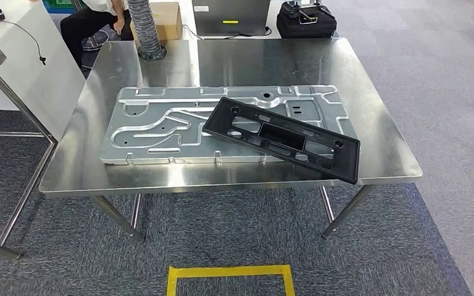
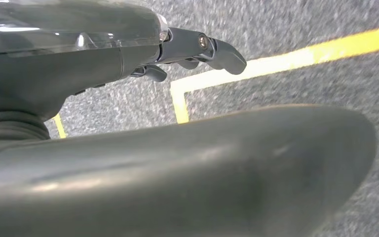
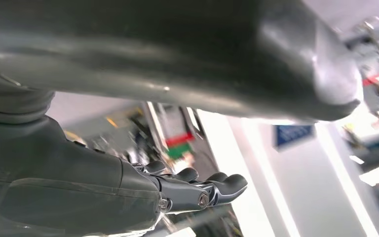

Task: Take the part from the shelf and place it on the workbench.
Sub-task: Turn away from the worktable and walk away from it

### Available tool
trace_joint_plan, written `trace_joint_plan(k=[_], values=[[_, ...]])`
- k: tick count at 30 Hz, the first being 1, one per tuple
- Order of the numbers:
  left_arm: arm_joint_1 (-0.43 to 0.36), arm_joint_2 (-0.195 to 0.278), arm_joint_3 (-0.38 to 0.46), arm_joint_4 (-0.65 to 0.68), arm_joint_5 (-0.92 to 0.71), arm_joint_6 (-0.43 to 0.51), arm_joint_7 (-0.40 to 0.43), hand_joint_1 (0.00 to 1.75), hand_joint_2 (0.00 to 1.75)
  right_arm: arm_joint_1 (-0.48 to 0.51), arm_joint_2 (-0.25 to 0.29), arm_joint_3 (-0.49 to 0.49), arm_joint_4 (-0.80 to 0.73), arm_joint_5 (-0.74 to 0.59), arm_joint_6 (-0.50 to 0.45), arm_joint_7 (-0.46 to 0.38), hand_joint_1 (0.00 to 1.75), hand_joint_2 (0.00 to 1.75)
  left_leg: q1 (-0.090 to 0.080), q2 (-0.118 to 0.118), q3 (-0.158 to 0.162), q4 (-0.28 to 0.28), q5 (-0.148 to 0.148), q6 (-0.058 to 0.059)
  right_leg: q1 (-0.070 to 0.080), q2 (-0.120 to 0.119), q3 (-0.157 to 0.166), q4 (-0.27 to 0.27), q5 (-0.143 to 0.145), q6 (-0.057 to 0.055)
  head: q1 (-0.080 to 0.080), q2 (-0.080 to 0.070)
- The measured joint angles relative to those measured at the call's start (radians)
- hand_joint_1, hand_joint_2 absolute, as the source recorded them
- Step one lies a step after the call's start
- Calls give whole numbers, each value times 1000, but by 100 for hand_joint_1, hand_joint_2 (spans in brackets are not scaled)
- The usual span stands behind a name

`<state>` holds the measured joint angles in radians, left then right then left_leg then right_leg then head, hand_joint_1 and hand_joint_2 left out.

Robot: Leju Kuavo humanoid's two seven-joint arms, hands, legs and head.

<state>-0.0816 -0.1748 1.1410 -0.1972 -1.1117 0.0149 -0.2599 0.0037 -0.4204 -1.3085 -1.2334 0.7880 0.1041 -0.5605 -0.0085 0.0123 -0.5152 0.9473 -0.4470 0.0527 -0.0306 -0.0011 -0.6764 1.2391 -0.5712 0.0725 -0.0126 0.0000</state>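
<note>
The black part [image 1: 284,137], a long flat plastic frame with rectangular cut-outs, lies on the table [image 1: 376,148]. We see it resting at a slant across the near right portion of a large silver stamped metal panel [image 1: 160,126], with one end on the panel near its middle and the other end reaching past the panel's corner to the table's front edge. The panel lies flat on the steel tabletop, taking up most of its centre.

Beyond the table, relative to its far edge, we see a ribbed grey hose [image 1: 146,31] standing at the left corner, a cardboard box [image 1: 166,18] just behind the hose, a seated person [image 1: 92,21] further left, and a black case [image 1: 305,20] toward the right. A yellow tape outline [image 1: 229,276] marks the grey carpet in front of the table, on our side.

Our left hand [image 2: 187,52] hangs over the carpet and a yellow tape line [image 2: 286,57]; its fingers [image 2: 224,54] are extended and lightly curved, apart from the thumb, with nothing in them. Our right hand [image 3: 197,190] likewise holds nothing, its fingers [image 3: 227,185] stretched out together and away from the thumb, against a blurred background.
</note>
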Motion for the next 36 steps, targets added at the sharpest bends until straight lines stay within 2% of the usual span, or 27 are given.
trace_joint_plan(k=[1, 2, 3, 5, 6, 7, 9, 10, 12, 14, 15, 16, 17, 19, 20, 21, 22, 24, 25, 26, 27, 29, 30, 31, 32, 34, 36], values=[[0, 0, 0, 0, 0, -1, 0, 0, 0, -2, 11, -3, 17, 3, -6, -2, 0, 0, 0, 0, -17, 6, 9, -3, -4, 0, 14, 14, 16, 4, 0, 0], [0, 0, 0, 0, 0, -2, -1, 0, 0, -4, 21, -6, 32, 6, -12, -4, 0, 0, 1, 1, -34, 14, 17, -6, -7, 0, 46, -8, 45, 7, 0, 0], [0, 0, 0, 0, 0, -3, -1, 0, 0, -7, 29, -9, 47, 9, -18, -5, 0, 0, 2, 1, -51, 24, 23, -11, -11, 0, 93, -62, 68, 9, 0, 0], [-1, 1, 0, 0, -1, -4, -1, 0, 0, -15, 45, -15, 79, 16, -35, -7, 0, 0, 1, 0, -76, 43, 34, -22, -9, 1, 191, -200, 65, 4, 0, 0], [-2, 1, 0, 0, -1, -5, -1, 0, 0, -18, 52, -20, 98, 23, -47, -7, 0, 0, 1, 0, -83, 49, 40, -29, -6, 2, 219, -248, 52, -3, 0, 0], [-3, 1, 0, 0, -2, -5, -2, 0, 0, -21, 59, -25, 121, 30, -61, -7, 0, 0, 1, 0, -87, 51, 47, -35, -1, 3, 229, -270, 41, -13, 0, 0], [-1, 2, 0, 0, -4, -6, -2, 0, 0, -26, 71, -35, 174, 44, -91, -10, 0, 0, 4, -1, -92, 54, 53, -49, 1, 1, 217, -272, 52, -33, 0, 0], [-1, 2, 1, 0, -5, -6, -1, 0, 0, -29, 76, -39, 202, 51, -106, -13, 0, 0, 5, -2, -99, 67, 35, -54, 1, 0, 209, -272, 61, -43, 0, 0], [0, 3, 1, 0, -8, -5, -2, 0, 0, -35, 84, -45, 262, 62, -134, -18, 0, 0, 8, -3, -126, 145, -52, -61, 2, -4, 185, -273, 83, -59, 0, 0], [0, 3, 1, 0, -11, -5, -2, 0, 0, -39, 91, -52, 328, 72, -158, -18, 0, 0, 9, -3, -155, 269, -142, -62, 7, -4, 156, -272, 105, -65, 0, 0], [0, 4, 1, 0, -13, -5, -2, 0, 0, -40, 95, -57, 360, 76, -168, -16, 0, 0, 9, -3, -157, 315, -156, -61, 10, -3, 140, -270, 117, -66, 0, 0], [0, 4, 1, 0, -15, -5, -3, 0, 0, -42, 100, -61, 393, 79, -180, -13, 0, 0, 8, -3, -145, 335, -146, -59, 13, -3, 124, -268, 128, -66, 0, 0], [-1, 4, 1, 0, -18, -6, -3, 0, 0, -44, 103, -65, 422, 81, -191, -10, 0, 0, 8, -3, -116, 319, -120, -55, 15, -3, 108, -265, 138, -66, 0, 0], [-4, 6, 1, 0, -23, -8, -3, 0, 0, -48, 110, -74, 480, 83, -216, 2, 0, 0, 3, -4, -14, 200, -77, -40, 19, -3, 80, -257, 156, -63, 0, 0], [-7, 7, 0, 0, -27, -9, -3, 0, 0, -50, 113, -79, 506, 84, -229, 8, 0, 0, 1, -4, 41, 120, -79, -33, 21, -3, 71, -253, 164, -60, 0, 0], [-10, 8, 0, 0, -29, -10, -4, 0, 0, -52, 116, -84, 532, 85, -239, 14, 0, 0, -2, -4, 79, 60, -87, -28, 22, -4, 66, -251, 173, -56, 0, 0], [-12, 9, 0, 0, -31, -11, -4, 0, 0, -54, 119, -87, 555, 87, -247, 18, 0, 0, -5, -4, 100, 22, -97, -24, 21, -5, 63, -251, 182, -50, 0, 0], [-12, 9, 0, 0, -32, -12, -3, 0, 0, -55, 122, -91, 591, 91, -255, 22, 0, 0, -6, -2, 96, 3, -86, -16, 18, -6, 60, -255, 197, -37, 0, 0], [-12, 9, 0, 0, -32, -12, -3, 0, 0, -55, 123, -94, 604, 92, -257, 23, 0, 0, -6, 0, 89, -1, -75, -8, 15, -5, 55, -249, 187, -31, 0, 0], [-11, 9, 0, 1, -32, -13, -3, 0, 0, -54, 123, -96, 615, 93, -258, 24, 0, 0, -4, 2, 78, -5, -61, -1, 13, -4, 46, -227, 156, -26, 0, 0], [-11, 9, 0, 1, -32, -13, -3, 0, 0, -54, 123, -99, 624, 94, -258, 24, 0, 0, -2, 4, 65, -7, -47, 4, 11, -3, 33, -186, 108, -21, 0, 0], [-11, 10, 0, 1, -32, -13, -3, 0, 0, -56, 123, -103, 640, 94, -259, 25, 0, 0, -3, 5, 34, -4, -24, 7, 9, -2, 4, -61, 7, -11, 0, 0], [-11, 10, 0, 1, -32, -13, -3, 0, 0, -56, 124, -104, 647, 94, -258, 27, 0, 0, -3, 5, 17, -1, -13, 6, 7, -2, -2, -5, -13, -6, 0, 0], [-10, 10, 0, 1, -33, -13, -3, 0, 0, -56, 125, -104, 653, 94, -258, 29, 0, 0, -3, 5, -1, 5, -2, 4, 4, -2, 5, 25, -8, -2, 0, 0], [-10, 9, 0, 1, -34, -13, -3, 0, 0, -57, 125, -105, 659, 95, -258, 33, 0, 0, -2, 5, -19, 12, 6, 1, 2, -2, 28, 21, 15, 1, 0, 0], [-11, 9, -1, 1, -38, -13, -2, 0, 0, -60, 125, -106, 675, 99, -261, 53, 0, 0, -1, 5, -52, 31, 20, -6, -2, -2, 122, -87, 60, 3, 0, 0], [-14, 8, -3, 1, -44, -12, 2, 0, 0, -66, 128, -106, 709, 107, -273, 82, 0, 0, -1, 5, -76, 49, 31, -18, 2, -2, 214, -225, 51, -6, 0, 0]])
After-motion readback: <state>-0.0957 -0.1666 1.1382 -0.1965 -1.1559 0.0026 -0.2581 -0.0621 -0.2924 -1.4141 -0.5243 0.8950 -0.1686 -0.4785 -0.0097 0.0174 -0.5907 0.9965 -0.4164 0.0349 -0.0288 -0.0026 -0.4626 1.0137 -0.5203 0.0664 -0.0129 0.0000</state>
